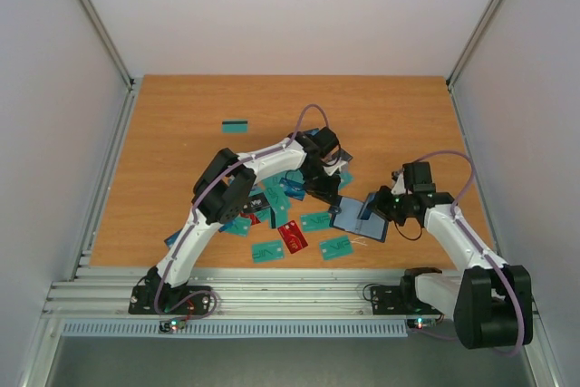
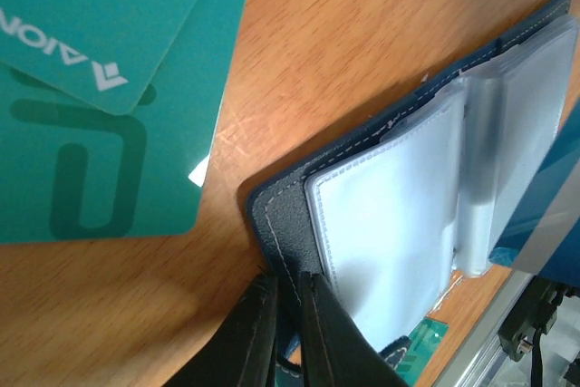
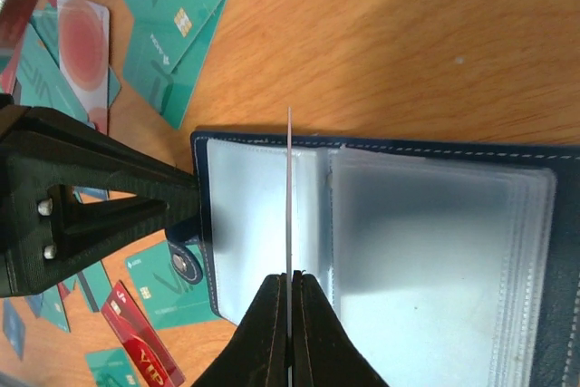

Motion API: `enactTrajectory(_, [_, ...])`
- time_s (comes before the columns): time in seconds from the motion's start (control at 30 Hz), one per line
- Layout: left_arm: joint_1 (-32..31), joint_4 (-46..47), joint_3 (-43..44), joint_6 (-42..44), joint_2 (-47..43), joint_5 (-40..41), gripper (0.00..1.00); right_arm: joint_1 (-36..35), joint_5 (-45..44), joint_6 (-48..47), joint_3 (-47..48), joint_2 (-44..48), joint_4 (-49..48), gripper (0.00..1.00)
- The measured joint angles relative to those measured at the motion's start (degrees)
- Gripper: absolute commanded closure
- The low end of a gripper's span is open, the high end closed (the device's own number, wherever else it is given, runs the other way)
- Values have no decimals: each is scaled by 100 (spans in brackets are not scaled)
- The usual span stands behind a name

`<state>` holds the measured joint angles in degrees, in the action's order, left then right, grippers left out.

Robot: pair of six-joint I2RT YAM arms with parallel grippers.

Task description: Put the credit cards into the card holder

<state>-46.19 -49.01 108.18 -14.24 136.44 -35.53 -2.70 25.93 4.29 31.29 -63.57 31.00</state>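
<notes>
As its fingers [image 3: 265, 337] are being pressed together, a blue plastic card [image 3: 289, 188] is being pinched by the right gripper [image 3: 289, 280].
The open navy-blue folding card holder [image 3: 362, 144] is being clamped at its cover edge by the left gripper [image 2: 288, 283] on the wooden table [image 3: 408, 33]; teal and red plastic credit cards [image 3: 177, 33] are lying beside it.

Legible print: two items
"AION" on teal card [image 2: 91, 24] left of card holder [image 2: 281, 215]; "VIP" on red card [image 3: 136, 346] below-left of it.
</notes>
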Motion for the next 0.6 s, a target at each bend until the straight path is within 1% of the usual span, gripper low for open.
enactTrajectory(0.13, [0,-68,61,2,22,4,90,0,-175,146,-72,212,-133,99])
enactTrajectory(0.4, [0,-120,68,2,24,2,91,0,-402,481,-538,435,-514,99])
enactTrajectory(0.6, [0,-133,68,0,24,2,91,0,-439,730,-800,564,-887,99])
